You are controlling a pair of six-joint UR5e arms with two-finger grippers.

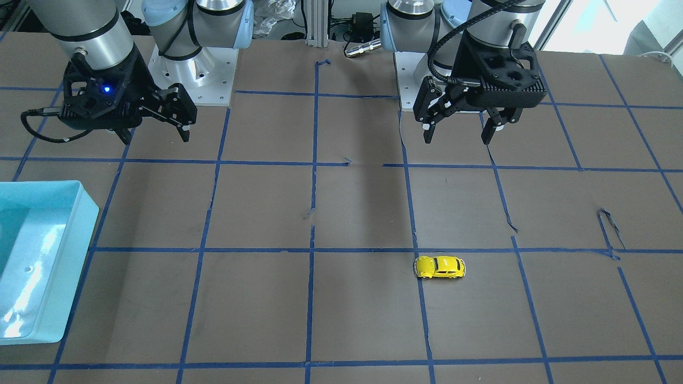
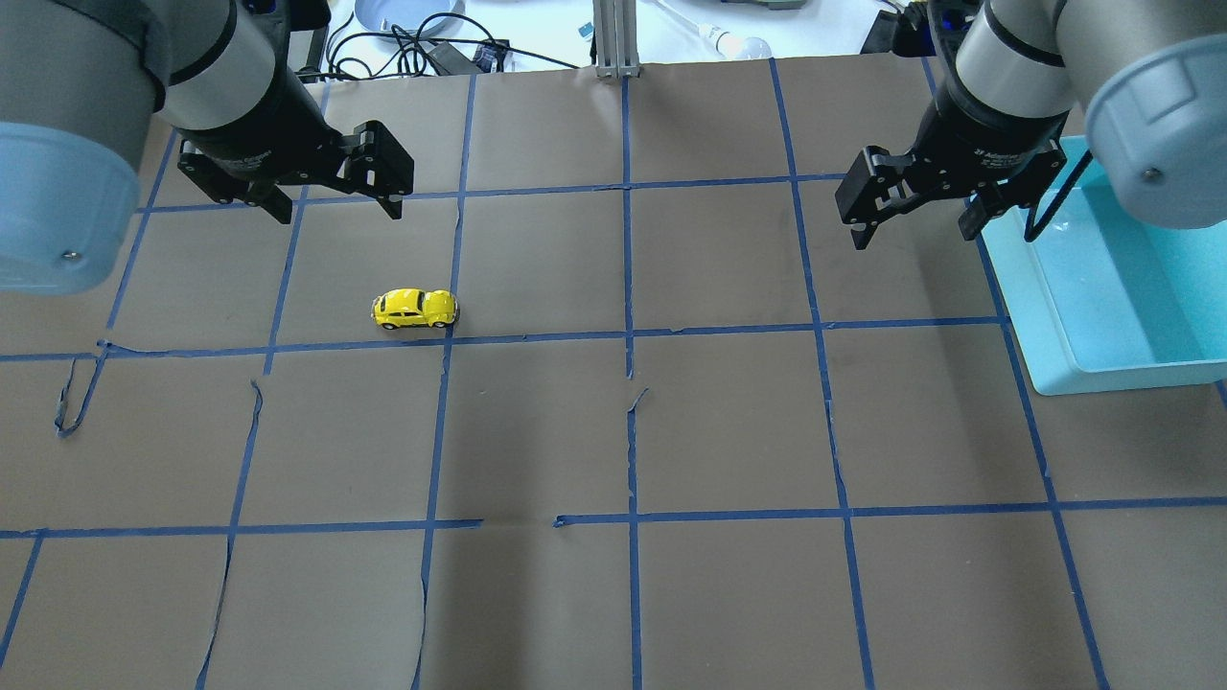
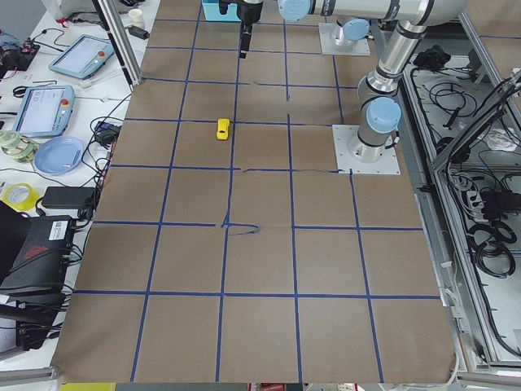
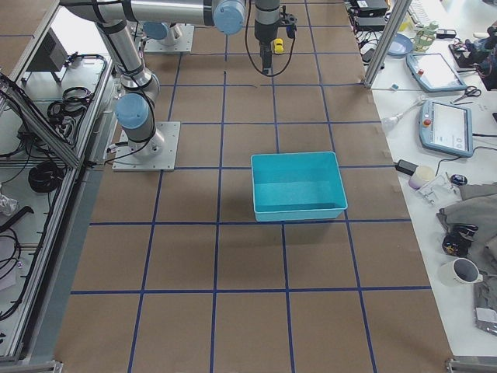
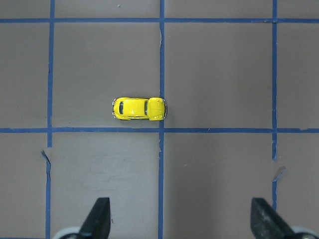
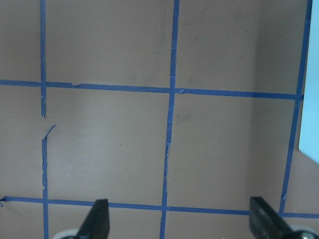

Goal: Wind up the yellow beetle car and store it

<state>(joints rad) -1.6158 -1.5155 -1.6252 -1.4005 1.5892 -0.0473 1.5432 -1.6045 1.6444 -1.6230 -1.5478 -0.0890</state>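
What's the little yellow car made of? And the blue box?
The yellow beetle car looks like glossy painted metal or hard plastic: light glints off its roof. The turquoise bin seems smooth moulded plastic, with bright reflections inside.

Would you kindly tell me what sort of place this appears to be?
Probably a robotics lab: robot arms bolted to a tape-gridded table, with a teach pendant and loose cables alongside.

We see left arm (image 2: 57, 57) & right arm (image 2: 1016, 48): silver-grey, pale-blue joint caps (image 2: 1150, 144). Left tool (image 1: 457, 140) & right tool (image 1: 156, 140) black w/ black cables (image 1: 441, 45); blue LED (image 1: 106, 89) on right.
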